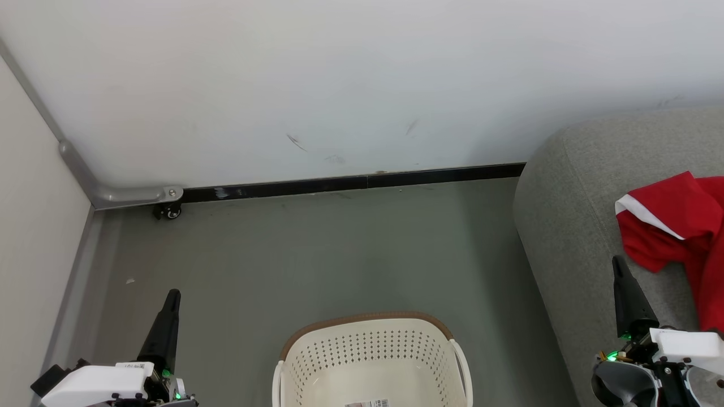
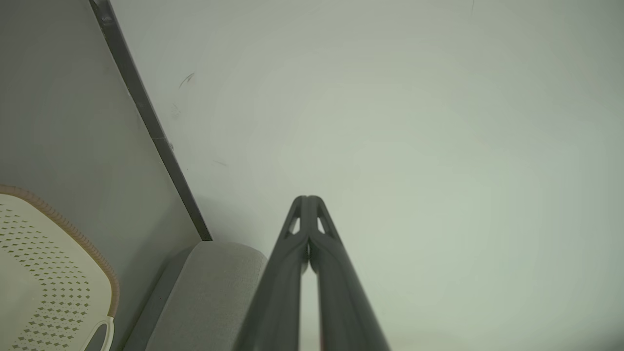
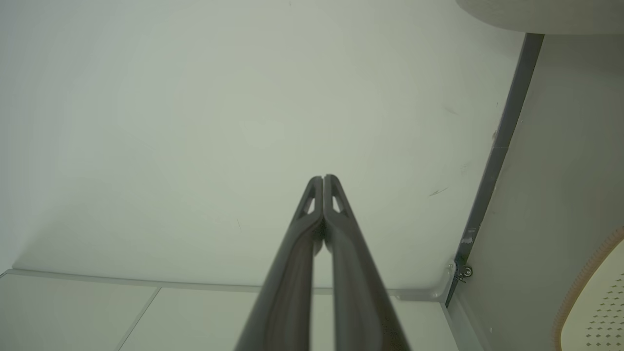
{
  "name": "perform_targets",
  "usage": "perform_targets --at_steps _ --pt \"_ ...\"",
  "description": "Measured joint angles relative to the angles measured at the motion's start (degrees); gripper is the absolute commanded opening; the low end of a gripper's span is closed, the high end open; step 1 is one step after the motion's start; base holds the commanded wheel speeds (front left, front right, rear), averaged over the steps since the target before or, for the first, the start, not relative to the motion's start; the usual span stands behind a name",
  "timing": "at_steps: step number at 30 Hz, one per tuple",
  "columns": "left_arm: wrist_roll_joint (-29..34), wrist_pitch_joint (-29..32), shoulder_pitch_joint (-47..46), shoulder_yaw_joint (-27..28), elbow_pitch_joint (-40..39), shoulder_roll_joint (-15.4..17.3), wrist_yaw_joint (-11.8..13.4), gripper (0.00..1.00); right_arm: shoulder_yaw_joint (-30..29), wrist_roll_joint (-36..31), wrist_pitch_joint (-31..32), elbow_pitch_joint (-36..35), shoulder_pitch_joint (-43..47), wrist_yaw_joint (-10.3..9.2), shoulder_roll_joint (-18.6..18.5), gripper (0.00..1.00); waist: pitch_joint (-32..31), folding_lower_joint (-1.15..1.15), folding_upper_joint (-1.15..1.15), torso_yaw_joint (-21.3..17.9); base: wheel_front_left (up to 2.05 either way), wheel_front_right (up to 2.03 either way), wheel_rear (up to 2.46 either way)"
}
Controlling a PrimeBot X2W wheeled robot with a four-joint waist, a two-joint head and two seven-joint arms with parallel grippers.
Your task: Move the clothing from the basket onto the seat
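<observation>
Red clothing [image 1: 679,226] with a white band lies on the grey seat [image 1: 571,215] at the right edge of the head view. The cream basket [image 1: 370,345] with a brown rim stands on the floor at bottom centre; its visible inside holds no garment. My left gripper [image 1: 171,295] is shut and empty at lower left, well left of the basket. Shut and empty too, my right gripper [image 1: 618,261] sits over the seat, just left of the clothing. The left wrist view shows shut fingertips [image 2: 308,199], the basket [image 2: 48,253] and the seat [image 2: 209,287]. The right wrist view shows shut fingertips [image 3: 322,178] and the basket's rim [image 3: 585,278].
A white wall [image 1: 339,85] with a dark baseboard [image 1: 350,183] runs behind the grey floor [image 1: 317,254]. A pale panel [image 1: 34,237] with a grey bracket [image 1: 136,195] and small caster [image 1: 168,211] closes the left side.
</observation>
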Motion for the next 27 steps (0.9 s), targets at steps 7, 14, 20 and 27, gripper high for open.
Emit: perform_targets --at_steps 7,14,20,27 --pt "0.0 0.0 0.0 0.0 -0.1 0.0 0.0 0.00 0.0 0.0 0.0 0.0 0.0 0.00 0.0 0.00 0.0 0.00 0.00 0.0 0.00 0.00 0.00" --pt "0.0 0.0 0.0 0.0 -0.1 0.0 0.0 0.00 0.0 0.0 0.0 0.0 0.0 0.00 0.0 0.00 0.0 0.00 0.00 0.0 0.00 0.00 0.00" --pt "0.0 0.0 0.0 0.0 -0.2 0.0 0.0 0.00 0.0 0.0 0.0 0.0 0.0 0.00 0.0 0.00 0.0 0.00 0.00 0.0 0.00 0.00 0.00" --pt "0.0 0.0 0.0 0.0 -0.2 0.0 0.0 0.00 0.0 0.0 0.0 0.0 0.0 0.00 0.0 0.00 0.0 -0.01 0.00 0.0 0.00 0.00 0.00"
